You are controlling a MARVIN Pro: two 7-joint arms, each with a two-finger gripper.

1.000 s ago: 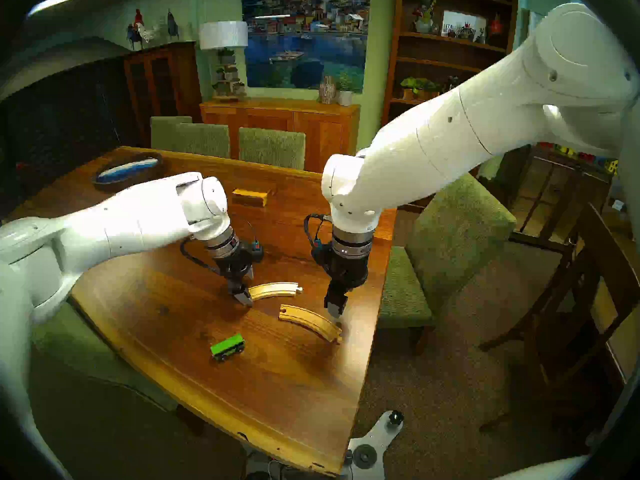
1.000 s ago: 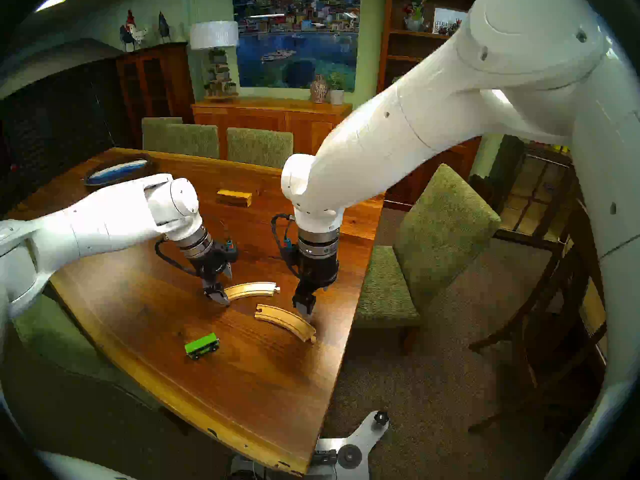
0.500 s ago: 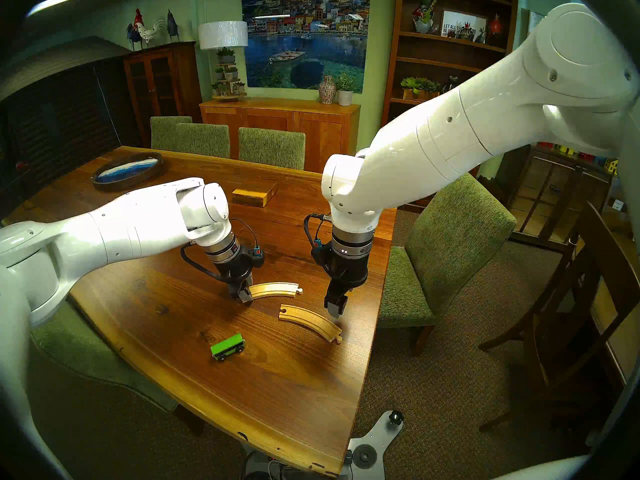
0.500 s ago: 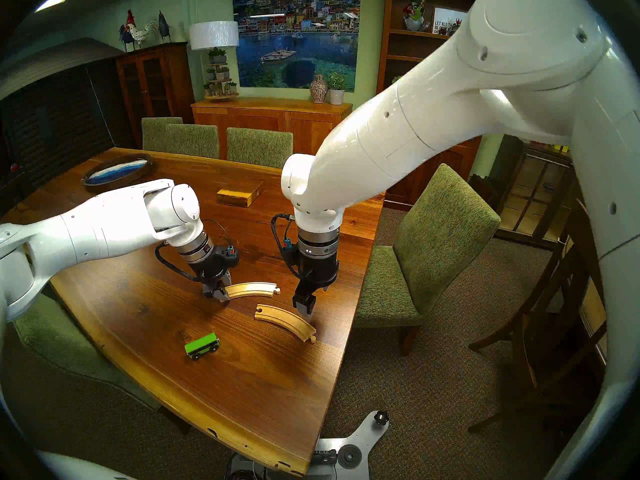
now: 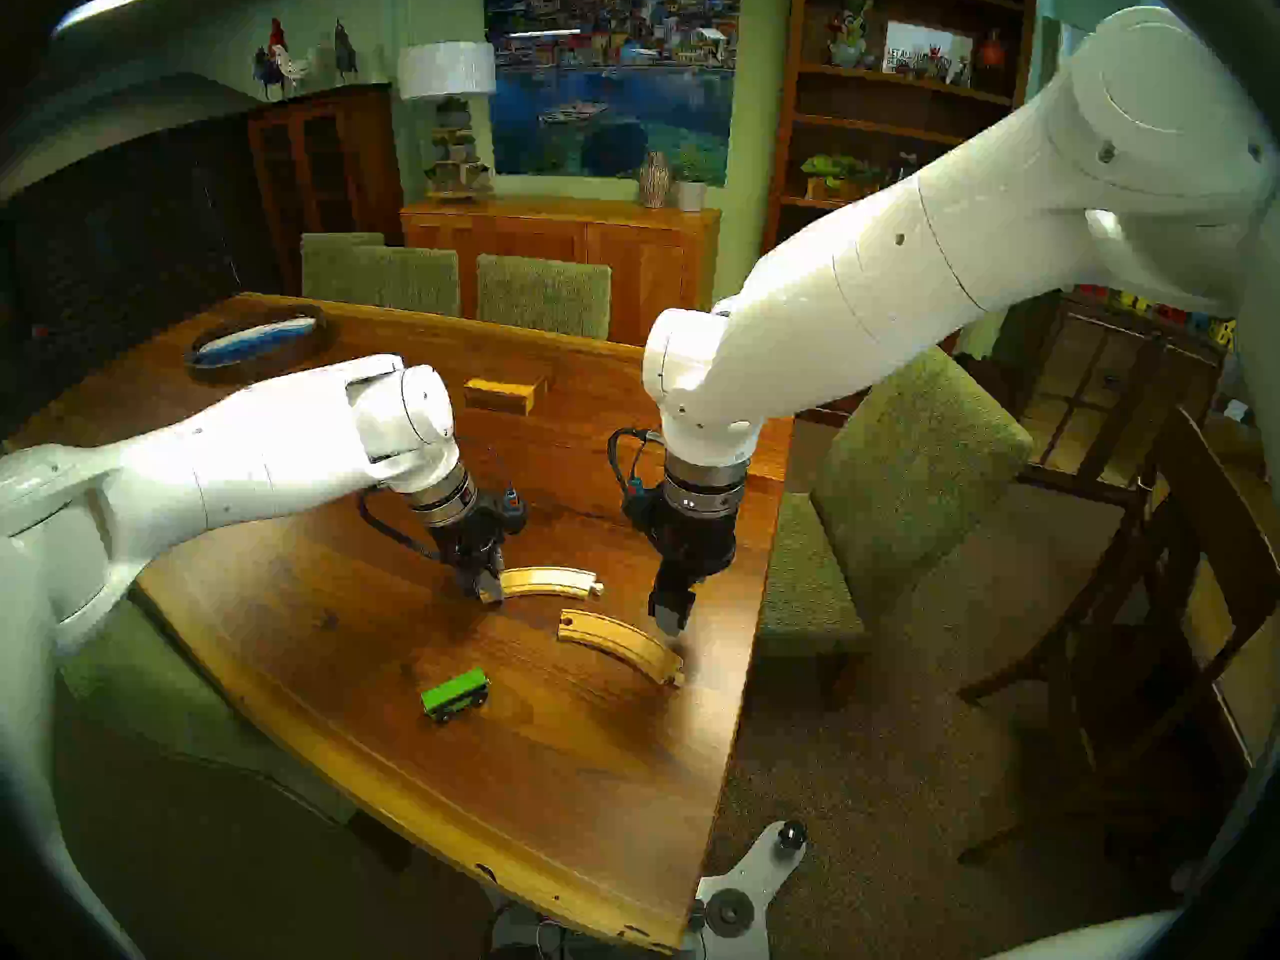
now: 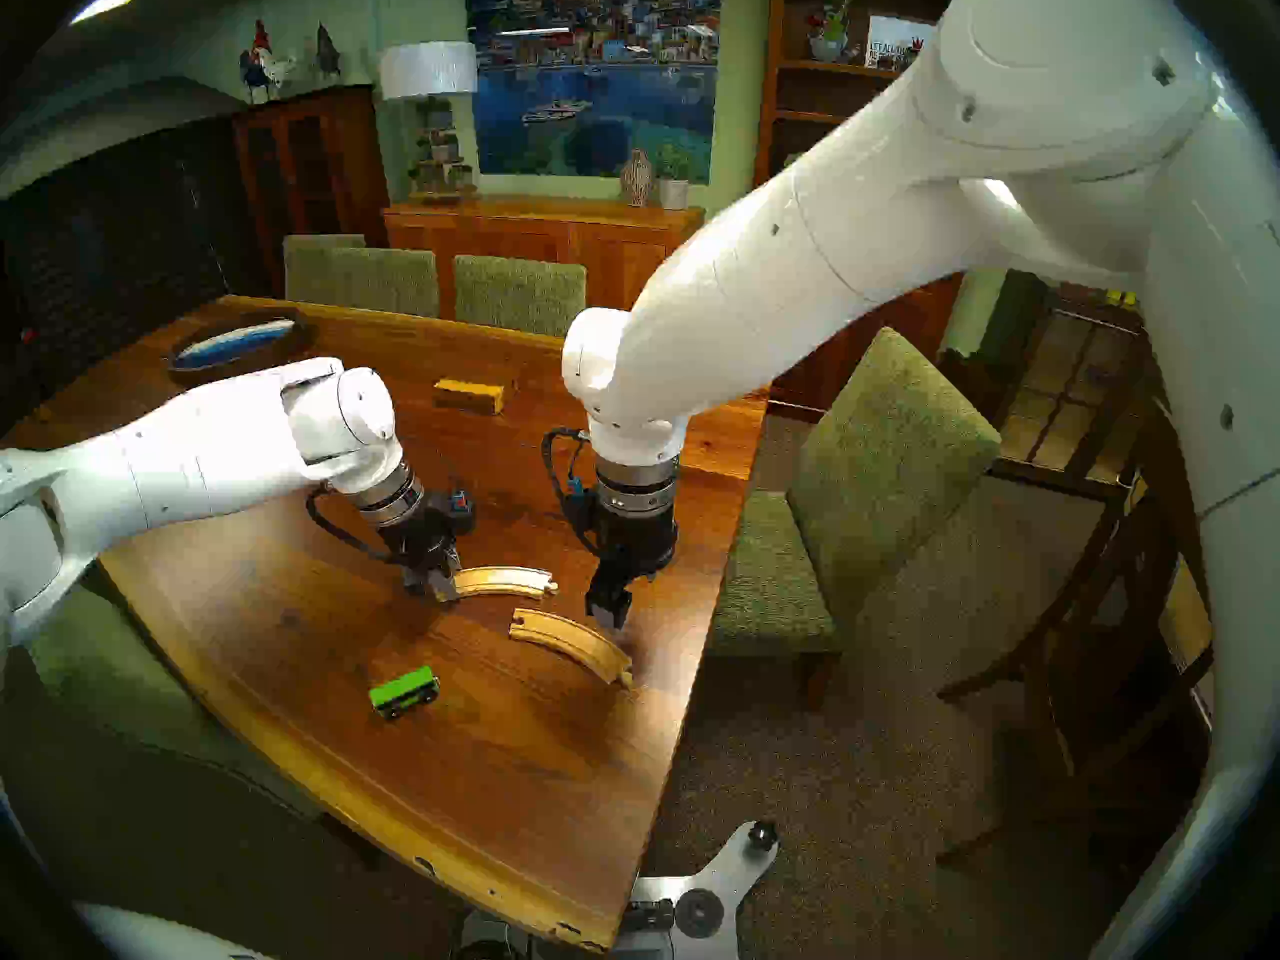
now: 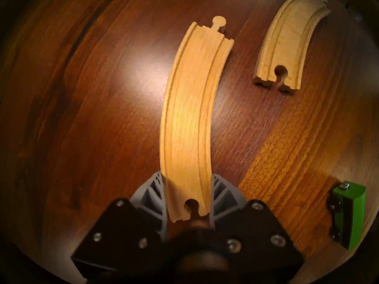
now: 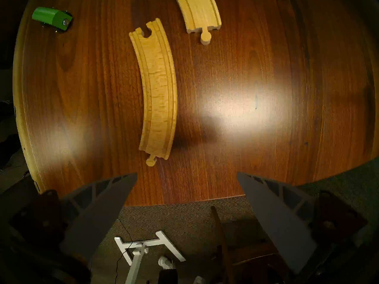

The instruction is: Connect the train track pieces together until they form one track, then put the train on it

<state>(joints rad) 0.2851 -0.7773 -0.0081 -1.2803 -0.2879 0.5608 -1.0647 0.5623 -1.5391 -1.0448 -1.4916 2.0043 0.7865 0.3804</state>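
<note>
Dark brown wooden counter carries everything; both white arms reach over it. Step in hand, as judged: securing the first piece before joining. The two pale curved wooden track pieces with twin grooves lie flat and apart, not yet one track. Far piece: left gripper has its grey ribbed fingers pressed against both side edges at the hole end, so it reads as clamped on that piece; peg end points toward the right arm. Near piece: lies by the counter's right edge, hole end facing the far piece's peg, the two ends near but offset sideways. Right gripper hangs spread wide and empty just beyond the near piece's peg end, touching nothing visible. Next move, as judged: bring the held peg round into line with the hole and lower or slide it in; the right gripper probably needs to steady the near piece. Small bright green boxy toy train with black wheels stands on the counter near the front edge, well apart from both pieces. Hard to tell: whether the held end is lifted off the counter; head views hide the contact behind the left gripper body. Left wrist view shows the near piece through to its far end.
</note>
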